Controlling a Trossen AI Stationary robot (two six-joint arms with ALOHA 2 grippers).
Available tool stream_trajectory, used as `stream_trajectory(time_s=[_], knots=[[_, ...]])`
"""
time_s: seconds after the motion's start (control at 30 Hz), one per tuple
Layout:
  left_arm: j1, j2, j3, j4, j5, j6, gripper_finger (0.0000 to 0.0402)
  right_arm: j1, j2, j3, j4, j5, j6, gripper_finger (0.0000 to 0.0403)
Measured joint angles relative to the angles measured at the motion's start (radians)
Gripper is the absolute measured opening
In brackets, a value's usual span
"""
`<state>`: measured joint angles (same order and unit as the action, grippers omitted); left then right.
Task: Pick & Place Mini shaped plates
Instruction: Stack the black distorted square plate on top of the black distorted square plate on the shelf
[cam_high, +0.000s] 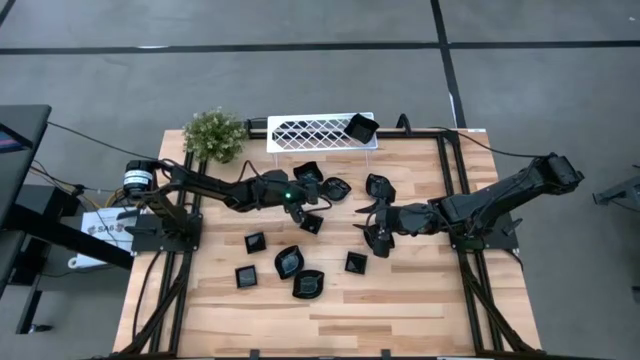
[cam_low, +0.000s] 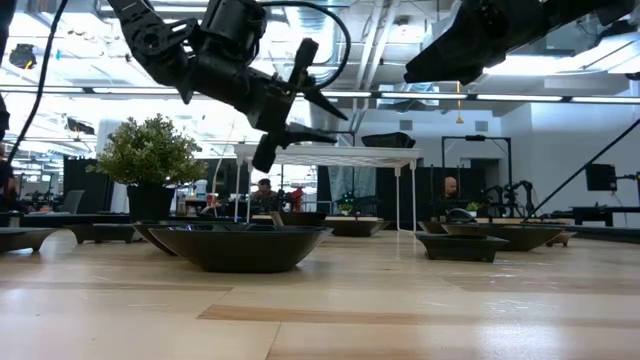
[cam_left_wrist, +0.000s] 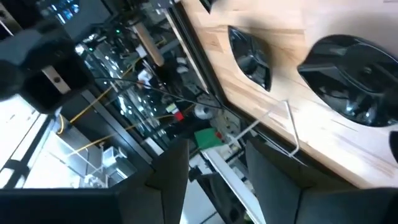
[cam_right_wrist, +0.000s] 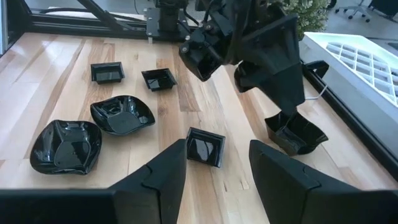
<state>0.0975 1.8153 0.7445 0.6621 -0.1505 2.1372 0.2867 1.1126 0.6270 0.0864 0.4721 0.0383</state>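
Several glossy black mini shaped plates lie on the wooden table: square ones (cam_high: 255, 242) (cam_high: 356, 263), wavy ones (cam_high: 289, 262) (cam_high: 309, 284), and more near the middle (cam_high: 336, 188) (cam_high: 380, 186). One plate (cam_high: 360, 128) sits on the right end of the white lattice rack (cam_high: 315, 132). My left gripper (cam_high: 300, 205) (cam_left_wrist: 217, 168) hangs open and empty above the middle plates, rolled onto its side, well above the table in the low view (cam_low: 295, 105). My right gripper (cam_high: 378, 228) (cam_right_wrist: 217, 168) hovers open and empty right of centre, facing a small square plate (cam_right_wrist: 205, 148).
A potted plant (cam_high: 215, 135) stands at the far left corner beside the rack. A black frame rail (cam_high: 450, 190) runs along the table's right side, and another runs along its left side. Bare wood (cam_high: 420, 310) lies along the near edge.
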Motion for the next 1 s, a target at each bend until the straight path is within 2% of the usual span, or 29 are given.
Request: stream_trajectory(time_s=[0.1,0.17,0.23,0.33,0.5,0.63,0.8,0.9,1.0], knots=[[-0.024,0.0,0.0,-0.001,-0.063,0.0,0.0163,0.0,0.003,0.0,0.0,0.0,-0.021,0.0171],[-0.062,0.0,0.0,0.001,-0.183,-0.019,0.0163,0.001,0.009,0.0,-0.006,0.0,-0.022,0.0169],[-0.114,0.0,0.0,0.015,-0.301,-0.101,0.0163,0.001,0.02,0.0,-0.006,0.002,-0.033,0.0167],[-0.201,-0.017,0.0,0.032,-0.454,-0.294,0.0163,-0.001,0.079,-0.001,0.037,0.069,-0.106,0.0159],[-0.315,-0.131,-0.042,0.029,-0.607,-0.656,0.0163,-0.015,0.254,0.064,0.12,0.221,-0.243,0.0136],[-0.392,-0.303,-0.145,-0.003,-0.7,-0.958,0.0163,-0.051,0.393,0.173,0.123,0.226,-0.313,0.0114],[-0.488,-0.579,-0.295,-0.06,-0.715,-1.344,0.0163,-0.104,0.537,0.316,0.082,0.18,-0.44,0.0104],[-0.526,-0.746,-0.377,-0.139,-0.696,-1.517,0.0163,-0.144,0.613,0.414,0.037,0.182,-0.492,0.0103],[-0.54,-0.894,-0.445,-0.202,-0.562,-1.631,0.0163,-0.184,0.693,0.507,0.014,0.184,-0.539,0.0102]])
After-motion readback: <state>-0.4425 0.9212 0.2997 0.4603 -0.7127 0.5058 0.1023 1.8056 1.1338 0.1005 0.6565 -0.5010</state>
